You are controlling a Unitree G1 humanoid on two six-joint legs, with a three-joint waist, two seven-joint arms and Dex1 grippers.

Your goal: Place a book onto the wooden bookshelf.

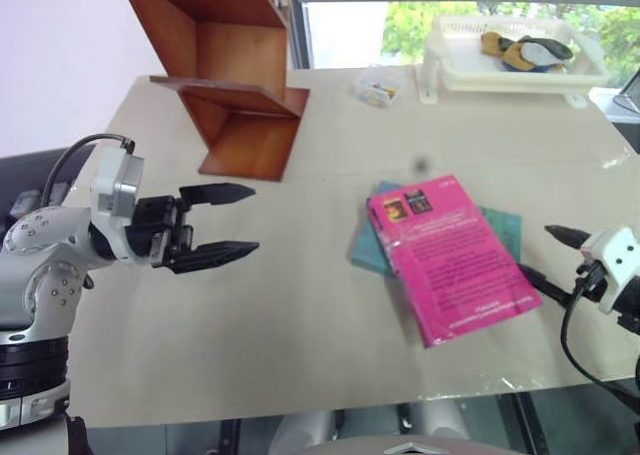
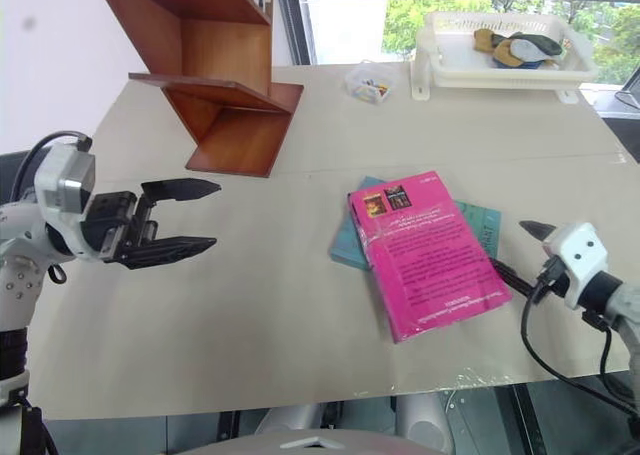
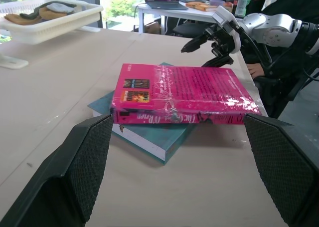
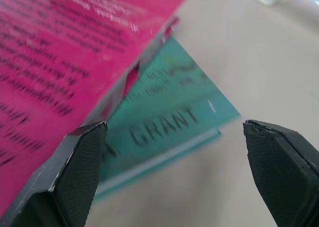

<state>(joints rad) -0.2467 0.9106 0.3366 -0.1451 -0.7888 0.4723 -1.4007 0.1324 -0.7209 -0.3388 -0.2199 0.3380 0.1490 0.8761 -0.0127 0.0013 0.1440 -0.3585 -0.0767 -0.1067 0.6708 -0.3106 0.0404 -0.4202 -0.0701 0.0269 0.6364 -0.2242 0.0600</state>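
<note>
the bright magenta-pink paperback book lies right of centre, askew on a teal-blue book — light, slightly floppy, probably slick in its glossy wrap. best pinched at the overhanging edge. both the left gripper and right gripper gape wide, empty.

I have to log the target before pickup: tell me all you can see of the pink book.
The pink book is a thick magenta paperback in glossy, wrinkled wrap, with small dark text and two little pictures near one edge. It lies closed and flat, skewed atop a teal book on the table. Neither hand holds it.
</note>
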